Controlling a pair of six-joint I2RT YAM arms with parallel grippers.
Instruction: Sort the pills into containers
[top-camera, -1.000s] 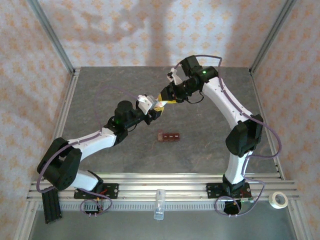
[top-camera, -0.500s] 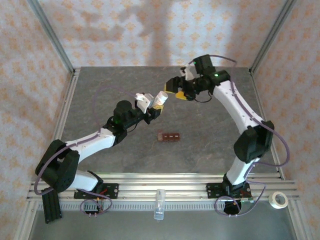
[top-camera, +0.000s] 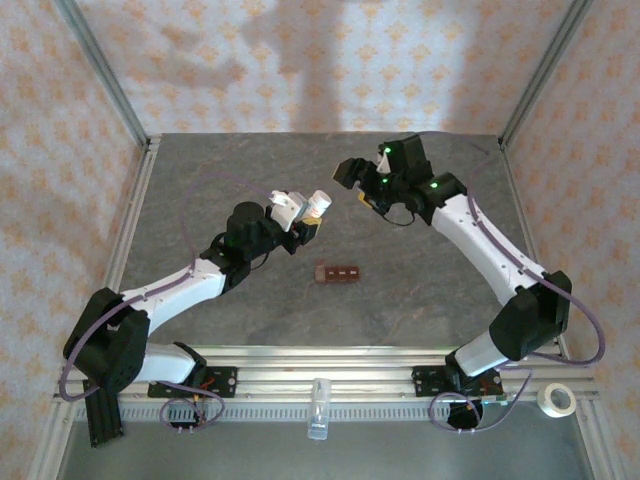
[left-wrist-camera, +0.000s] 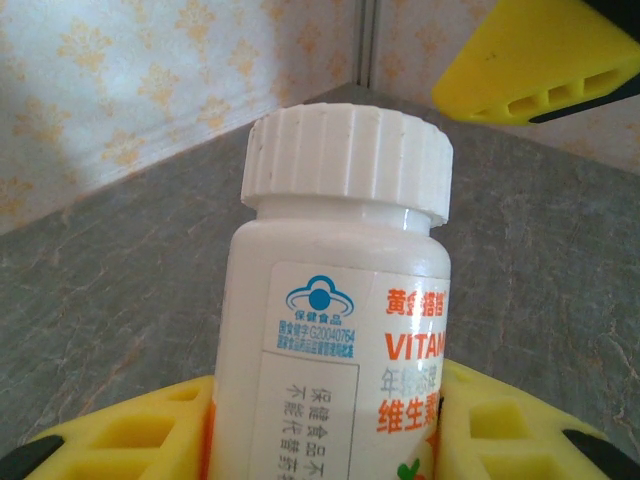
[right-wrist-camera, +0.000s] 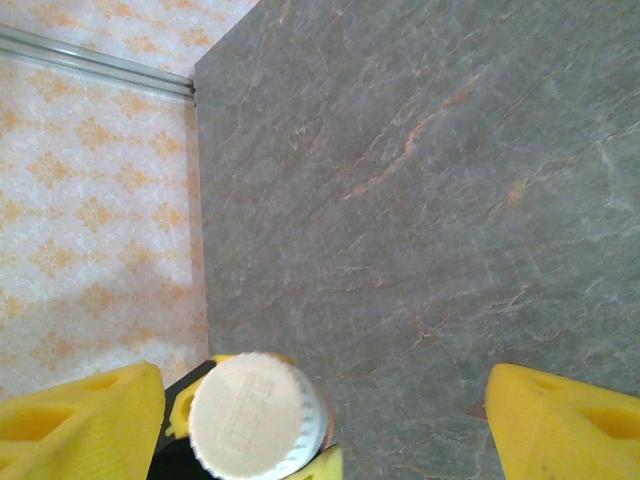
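Note:
My left gripper (top-camera: 308, 224) is shut on a white pill bottle (top-camera: 318, 203), gripping its labelled body between yellow fingers (left-wrist-camera: 120, 440). The bottle (left-wrist-camera: 340, 300) is held above the table, and its ribbed white cap (right-wrist-camera: 255, 415) is on. My right gripper (top-camera: 358, 186) hangs open a short way to the right of the cap, touching nothing. In the right wrist view, the right gripper (right-wrist-camera: 320, 410) has its fingers (right-wrist-camera: 565, 420) spread wide, with the cap near the left one. The containers (top-camera: 338, 273), a dark reddish-brown strip, lie on the table in front of the bottle. The pills are hidden.
A clear tube (top-camera: 318, 408) lies on the rail below the table's near edge, and a roll of tape (top-camera: 556, 400) sits at the bottom right. Metal frame posts (top-camera: 100, 70) and patterned walls enclose the grey table (top-camera: 430, 290).
My right gripper has let go of the bottle's cap, opened wide and drawn back to the right. The left gripper still holds the bottle, shifted slightly.

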